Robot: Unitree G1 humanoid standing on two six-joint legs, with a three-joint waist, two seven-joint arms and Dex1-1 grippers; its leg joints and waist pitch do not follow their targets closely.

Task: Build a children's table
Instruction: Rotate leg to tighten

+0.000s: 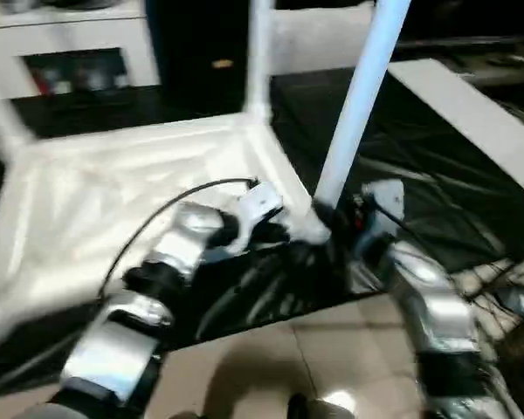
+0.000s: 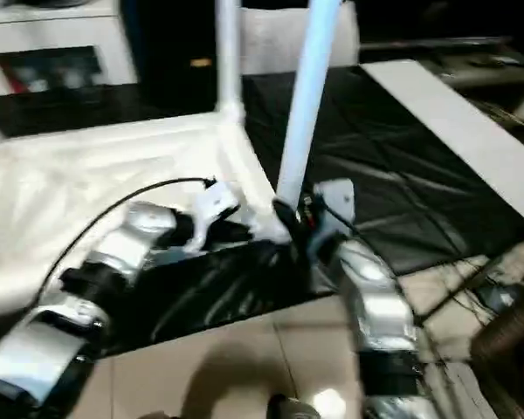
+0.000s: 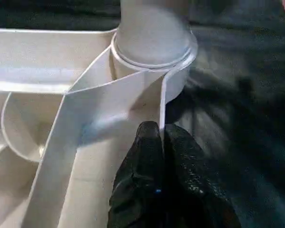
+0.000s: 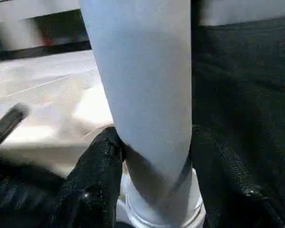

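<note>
The children's table lies upside down on a black sheet, its ribbed white underside [image 1: 113,192] facing up. A long white leg [image 1: 358,105] stands in the near right corner socket [image 3: 152,42]. My right gripper [image 4: 154,142] is shut around this leg just above the socket, one black finger on each side. My left gripper [image 3: 160,137] is shut on the top's thin rim wall [image 3: 133,95] right beside that socket. Another leg [image 1: 260,52] stands upright in the far corner, and a third [image 1: 0,113] rises at the far left.
A white cabinet [image 1: 70,44] stands at the back left. A flat white panel [image 1: 472,113] lies on the black sheet [image 1: 402,175] to the right. Tiled floor [image 1: 288,358] runs along the near side, with cables [image 1: 498,288] at the right.
</note>
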